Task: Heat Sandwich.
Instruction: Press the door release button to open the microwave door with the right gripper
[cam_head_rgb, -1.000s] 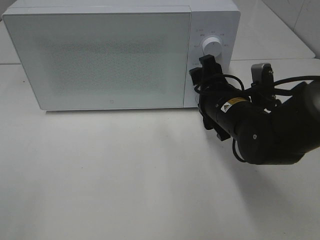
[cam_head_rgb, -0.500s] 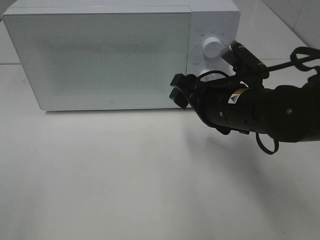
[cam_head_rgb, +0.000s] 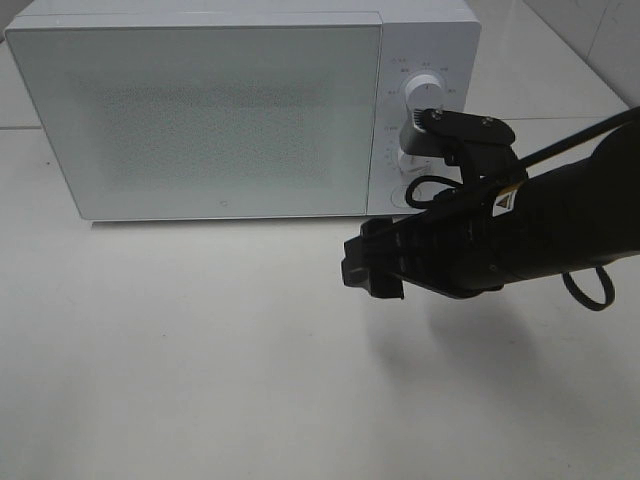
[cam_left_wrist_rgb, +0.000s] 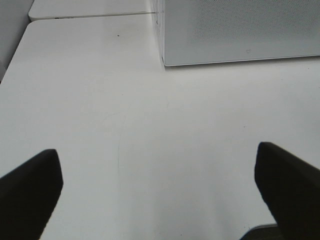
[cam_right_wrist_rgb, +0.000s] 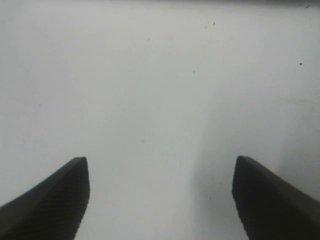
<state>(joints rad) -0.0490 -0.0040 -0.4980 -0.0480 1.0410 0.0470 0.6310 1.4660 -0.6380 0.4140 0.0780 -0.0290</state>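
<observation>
Work surface: a smooth, matt white tabletop (cam_head_rgb: 200, 380), viewed from above. A white box-shaped microwave oven (cam_head_rgb: 200, 110) stands directly on it toward the far side, its pale speckled door (cam_head_rgb: 230, 60) shut and facing the near edge. A narrow control panel with two round white knobs (cam_head_rgb: 424, 92) occupies the oven's right end. The left wrist view shows a straight seam (cam_left_wrist_rgb: 90, 16) dividing the tabletop from a second white slab (cam_left_wrist_rgb: 90, 6) beyond it — and a faint curved scratch (cam_left_wrist_rgb: 119, 140) on the bare surface in front of the oven.
</observation>
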